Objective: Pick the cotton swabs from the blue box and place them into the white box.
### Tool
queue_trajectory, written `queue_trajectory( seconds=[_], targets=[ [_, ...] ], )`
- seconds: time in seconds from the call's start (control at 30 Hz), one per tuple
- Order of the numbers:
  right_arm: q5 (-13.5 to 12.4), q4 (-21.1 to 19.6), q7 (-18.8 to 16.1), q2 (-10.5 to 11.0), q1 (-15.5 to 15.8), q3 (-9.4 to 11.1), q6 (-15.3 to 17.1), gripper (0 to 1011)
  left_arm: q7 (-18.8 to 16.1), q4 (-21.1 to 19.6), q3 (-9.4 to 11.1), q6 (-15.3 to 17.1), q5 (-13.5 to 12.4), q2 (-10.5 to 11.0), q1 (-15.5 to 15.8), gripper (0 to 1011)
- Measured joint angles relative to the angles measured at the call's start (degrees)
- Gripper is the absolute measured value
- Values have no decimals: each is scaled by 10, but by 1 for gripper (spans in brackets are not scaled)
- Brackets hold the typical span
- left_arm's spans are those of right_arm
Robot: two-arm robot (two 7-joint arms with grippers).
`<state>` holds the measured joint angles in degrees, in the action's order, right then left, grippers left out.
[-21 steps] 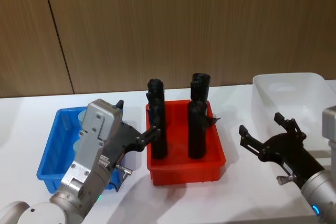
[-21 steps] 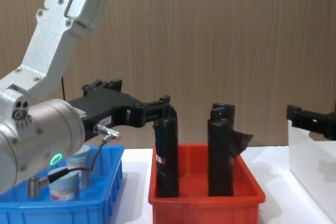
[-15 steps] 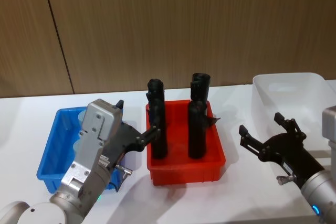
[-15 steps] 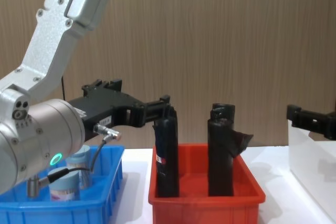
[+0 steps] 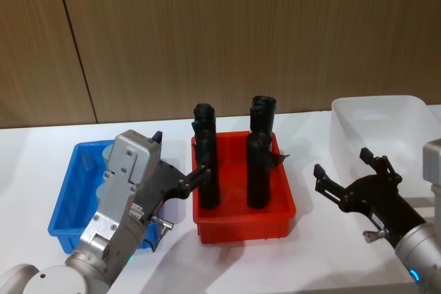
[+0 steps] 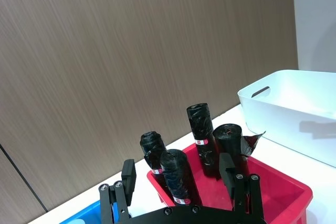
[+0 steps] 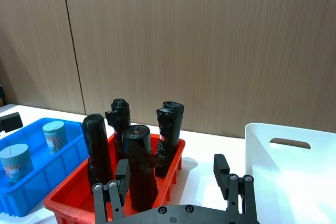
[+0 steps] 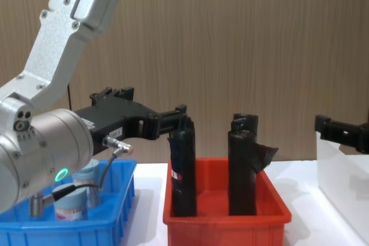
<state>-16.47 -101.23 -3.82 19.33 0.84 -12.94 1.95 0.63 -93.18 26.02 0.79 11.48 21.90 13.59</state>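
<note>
Left gripper (image 5: 180, 158) wide open, empty, hovering between blue box (image 5: 63, 215) and red bin (image 5: 241, 228), cotton swabs (image 7: 54, 136) inside blue box, right gripper (image 5: 342, 163) spread, empty, beside white box (image 5: 342, 132)

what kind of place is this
Likely an indoor robot test bench: a white table against a wood-panel wall, with the blue box, a red bin and the white box lined up.
</note>
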Motion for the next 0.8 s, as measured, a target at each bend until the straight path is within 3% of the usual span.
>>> queue_trajectory(
  seconds=[0.8],
  targets=[
    [0, 0, 0, 0, 0, 0, 0, 1001, 0, 0, 0, 0, 0, 0, 0, 1004]
  ],
)
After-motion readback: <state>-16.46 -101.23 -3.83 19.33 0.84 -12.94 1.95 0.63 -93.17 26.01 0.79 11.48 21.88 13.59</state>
